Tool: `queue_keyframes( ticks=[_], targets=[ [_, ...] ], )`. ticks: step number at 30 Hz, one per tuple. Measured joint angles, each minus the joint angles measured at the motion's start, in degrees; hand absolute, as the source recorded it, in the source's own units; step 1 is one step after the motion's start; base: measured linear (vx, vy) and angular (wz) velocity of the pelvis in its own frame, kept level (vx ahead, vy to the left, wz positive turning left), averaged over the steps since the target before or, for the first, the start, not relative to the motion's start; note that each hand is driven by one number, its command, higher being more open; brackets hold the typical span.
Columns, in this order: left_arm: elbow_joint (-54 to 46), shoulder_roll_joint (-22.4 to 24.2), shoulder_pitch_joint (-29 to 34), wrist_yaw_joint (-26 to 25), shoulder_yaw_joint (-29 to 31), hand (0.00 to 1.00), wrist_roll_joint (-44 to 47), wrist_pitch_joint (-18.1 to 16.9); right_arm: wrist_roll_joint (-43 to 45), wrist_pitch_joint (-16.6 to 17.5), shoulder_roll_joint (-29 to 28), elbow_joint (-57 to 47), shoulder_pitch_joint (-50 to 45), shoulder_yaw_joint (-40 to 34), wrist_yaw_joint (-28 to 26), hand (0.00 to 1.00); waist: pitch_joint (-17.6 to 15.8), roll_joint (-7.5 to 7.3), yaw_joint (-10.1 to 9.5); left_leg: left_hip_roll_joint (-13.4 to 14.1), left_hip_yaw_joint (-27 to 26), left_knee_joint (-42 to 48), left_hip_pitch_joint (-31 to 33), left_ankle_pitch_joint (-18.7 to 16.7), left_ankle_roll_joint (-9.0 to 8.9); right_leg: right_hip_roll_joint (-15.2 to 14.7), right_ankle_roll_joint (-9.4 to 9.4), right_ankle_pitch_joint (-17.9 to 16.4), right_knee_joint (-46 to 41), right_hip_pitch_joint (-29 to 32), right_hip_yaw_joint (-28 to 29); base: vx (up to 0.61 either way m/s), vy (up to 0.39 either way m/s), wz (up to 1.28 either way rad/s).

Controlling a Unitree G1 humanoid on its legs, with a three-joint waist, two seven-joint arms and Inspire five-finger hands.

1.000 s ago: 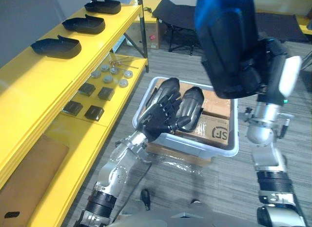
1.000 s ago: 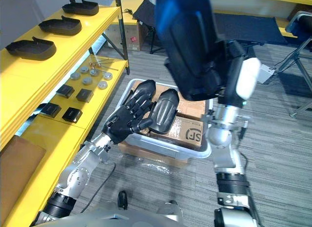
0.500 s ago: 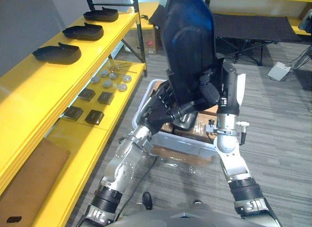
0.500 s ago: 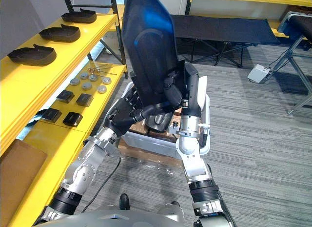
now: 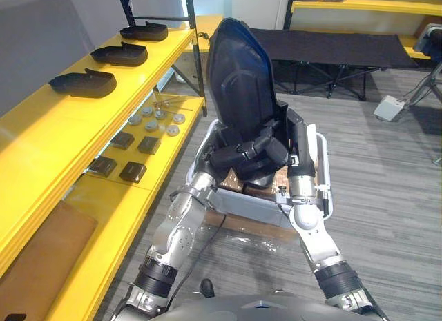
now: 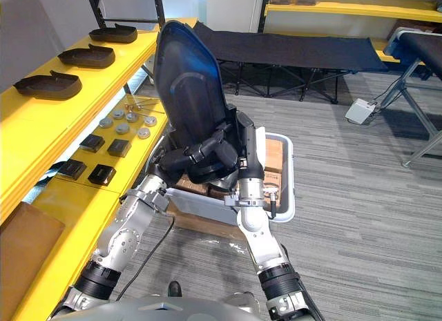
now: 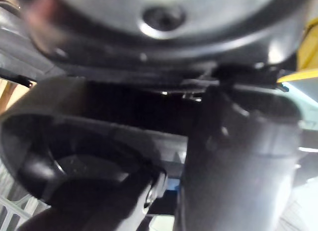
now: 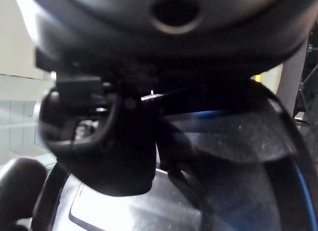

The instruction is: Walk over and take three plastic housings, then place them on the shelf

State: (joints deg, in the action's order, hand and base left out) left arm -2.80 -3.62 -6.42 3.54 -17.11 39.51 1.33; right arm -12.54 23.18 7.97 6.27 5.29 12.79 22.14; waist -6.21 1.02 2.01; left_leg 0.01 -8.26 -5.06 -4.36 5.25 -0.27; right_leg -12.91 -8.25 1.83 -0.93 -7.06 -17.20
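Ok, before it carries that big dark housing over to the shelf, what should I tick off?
1. Right hand grip: its fingers curl across the lower part of the large dark plastic housing, which stands upright. Ok.
2. Left hand support: it sits at the housing's lower edge, but its hold is hidden. Cannot tell.
3. Housing clear of the white plastic bin: its bottom end is hidden behind the hands. Cannot tell.
4. Room on the top yellow shelf: three dark housings lie in a row along it, with bare surface at the nearer end. Ok.
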Motion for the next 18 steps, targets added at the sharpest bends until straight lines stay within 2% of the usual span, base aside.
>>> queue_keyframes(
  ticks=[9, 12, 18],
  targets=[
    [0.0, -0.2, 0.0, -0.7, 0.3, 0.0, -3.3, 0.3, 0.2, 0.5, 0.2, 0.7, -0.1, 1.3, 1.0, 0.0, 0.6, -0.93, -0.15, 0.0, 0.1, 0.0, 0.0, 0.2, -0.1, 0.0, 0.05, 0.0, 0.0, 0.0, 0.0, 0.0, 0.0, 0.0],
    [0.7, -0.2, 0.0, -2.6, 2.0, 0.0, -3.4, 0.5, -0.5, 3.1, 0.4, 0.7, -0.6, 2.7, 1.4, 0.0, 0.7, -1.1, -0.06, 0.0, 0.1, 0.0, 0.0, 0.2, -0.1, 0.0, 0.07, 0.0, 0.0, 0.1, 0.0, 0.0, 0.0, 0.0],
    [1.0, -1.9, 0.0, -1.8, 2.1, 0.0, -3.4, 0.0, -0.3, 3.3, 0.8, 0.8, -0.8, 4.5, 1.5, 0.0, 1.0, -1.5, -0.33, 0.0, 0.3, 0.0, 0.0, 0.1, -0.16, 0.0, 0.12, 0.0, 0.1, 0.1, -0.1, 0.0, 0.0, 0.02]
  ],
)
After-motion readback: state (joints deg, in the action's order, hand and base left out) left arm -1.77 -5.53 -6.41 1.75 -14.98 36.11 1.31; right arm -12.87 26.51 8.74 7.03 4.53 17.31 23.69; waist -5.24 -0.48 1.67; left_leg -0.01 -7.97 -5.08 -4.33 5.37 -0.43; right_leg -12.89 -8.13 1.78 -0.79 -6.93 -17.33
